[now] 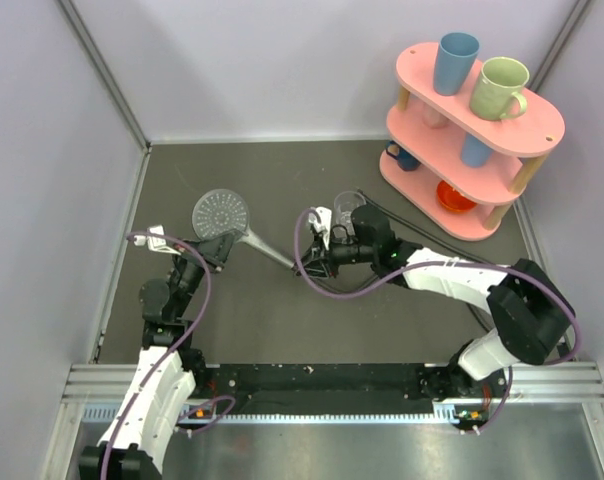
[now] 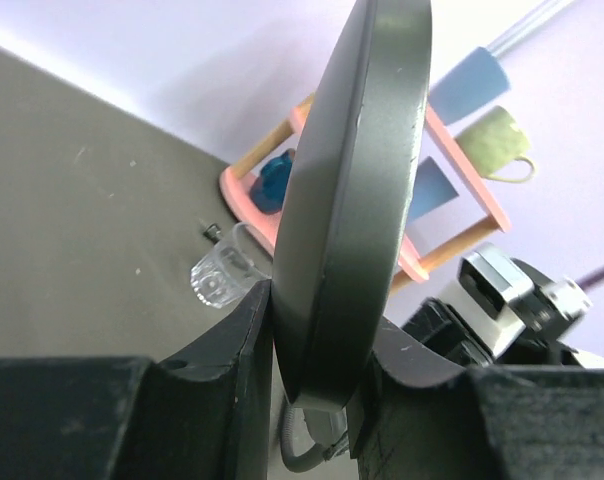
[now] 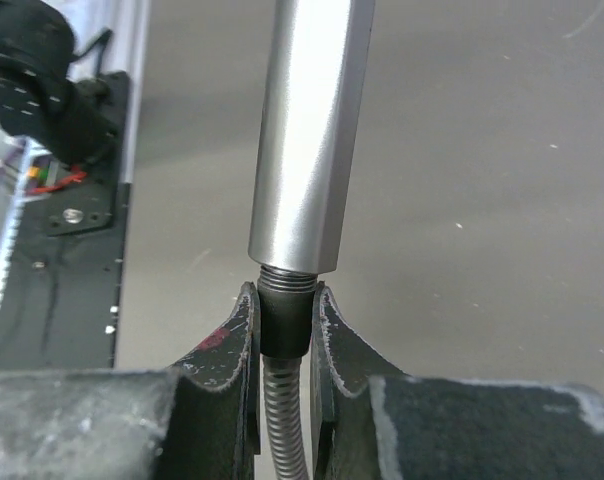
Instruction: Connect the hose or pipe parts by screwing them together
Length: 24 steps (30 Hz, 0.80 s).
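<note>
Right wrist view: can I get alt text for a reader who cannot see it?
The right hand is shut on the dark nut at the end of a ribbed hose. The nut is butted against the threaded end of the hand shower's silver handle, with a few threads showing at the joint. The grey table lies behind.

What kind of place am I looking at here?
Probably a robot test cell: plain walls box in a dark table, two arms sit on a metal rail, and a pink shelf holds cups.
</note>
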Motion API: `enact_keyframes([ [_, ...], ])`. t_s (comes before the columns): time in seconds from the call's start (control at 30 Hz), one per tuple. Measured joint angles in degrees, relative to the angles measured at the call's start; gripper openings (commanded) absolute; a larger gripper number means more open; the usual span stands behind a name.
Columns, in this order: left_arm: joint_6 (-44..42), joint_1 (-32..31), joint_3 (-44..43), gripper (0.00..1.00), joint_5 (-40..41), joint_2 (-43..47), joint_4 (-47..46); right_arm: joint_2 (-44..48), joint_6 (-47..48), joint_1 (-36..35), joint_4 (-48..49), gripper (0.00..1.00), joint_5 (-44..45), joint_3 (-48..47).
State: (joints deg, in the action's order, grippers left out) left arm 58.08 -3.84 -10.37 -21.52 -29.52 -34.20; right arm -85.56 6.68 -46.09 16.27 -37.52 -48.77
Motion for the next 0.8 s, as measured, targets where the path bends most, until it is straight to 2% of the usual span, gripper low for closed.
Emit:
enact_keyframes([
  [0.17, -1.62, 0.07, 0.00, 0.00, -4.02, 0.00, -6.93, -0.24, -6.88, 2.69, 3.74, 0.02, -9.44, 0.04],
  [0.2, -2.01, 0.07, -0.02, 0.00, -4.70, 0.04, -8.20, -0.22, -7.98, 2.84, 4.33, 0.14, -10.73, 0.04],
  [0.27, -2.71, 0.04, -0.42, 0.00, -5.68, 0.11, -8.50, -0.22, -8.70, 2.86, 4.04, 0.20, -11.76, 0.04],
  [0.3, -3.04, 0.02, -0.81, 0.00, -6.12, 0.15, -7.58, -0.22, -8.74, 2.86, 3.63, 0.29, -11.85, 0.04],
  [0.33, -3.37, -0.07, -1.38, 0.00, -6.14, 0.15, -6.08, -0.22, -8.72, 2.82, 3.26, 0.37, -11.82, 0.04],
  [0.37, -3.69, -0.17, -2.40, 0.00, -6.16, 0.17, -2.99, -0.04, -8.17, 2.71, 2.47, 0.50, -11.47, 0.04],
  [0.47, -3.56, -1.25, -5.62, 0.00, -5.40, -0.28, 7.30, 1.51, -6.58, 1.68, 1.42, 0.57, -8.02, 0.26],
  [0.67, -1.88, -1.68, -12.79, 0.00, -0.02, -2.82, 25.83, 9.03, -1.68, -0.66, 1.18, 0.63, 5.27, 4.92],
  [0.8, 0.85, -1.68, -16.39, 0.00, 5.03, -2.38, 34.80, 11.52, 4.39, -6.56, 0.46, 0.63, 16.85, 6.43],
])
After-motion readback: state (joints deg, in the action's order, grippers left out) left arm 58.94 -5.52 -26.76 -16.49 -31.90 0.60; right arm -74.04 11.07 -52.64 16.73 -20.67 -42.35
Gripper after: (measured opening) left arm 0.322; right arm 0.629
